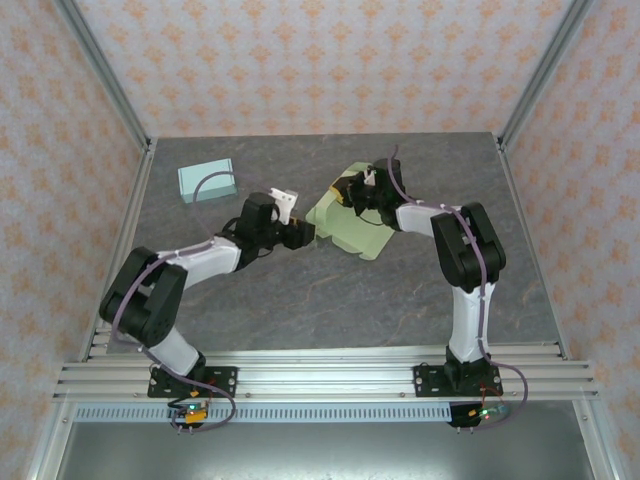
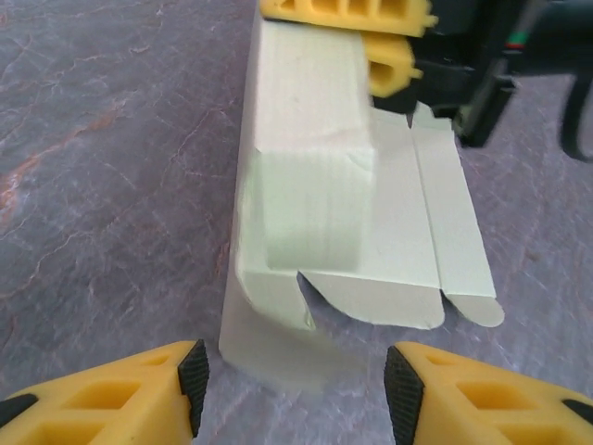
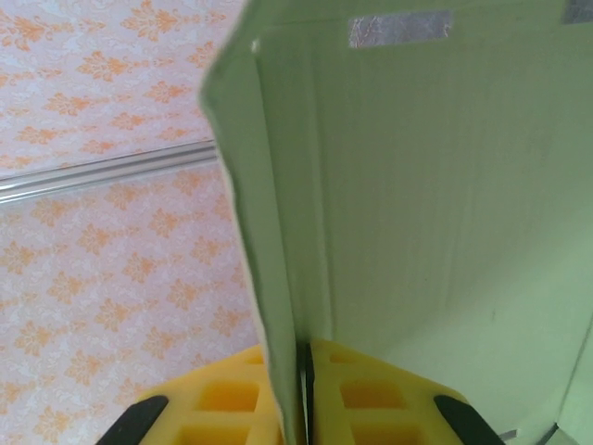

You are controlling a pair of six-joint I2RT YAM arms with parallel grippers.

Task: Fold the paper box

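Observation:
The paper box [image 1: 352, 228] is a pale green, partly folded sheet lying mid-table. In the left wrist view the paper box [image 2: 315, 185] has one raised side panel, flat flaps to the right, and a flap curling down toward me. My left gripper [image 2: 295, 382] is open just short of that near flap, with nothing between its pads; from above the left gripper [image 1: 306, 235] sits at the box's left edge. My right gripper [image 3: 304, 371] is shut on a thin upright wall of the paper box [image 3: 417, 185]. From above the right gripper [image 1: 352, 197] is at the box's far end.
A light blue box [image 1: 207, 181] lies at the back left of the grey table [image 1: 300, 300]. Aluminium posts and patterned walls enclose the table. The right gripper's yellow fingers [image 2: 371, 37] show at the top of the left wrist view.

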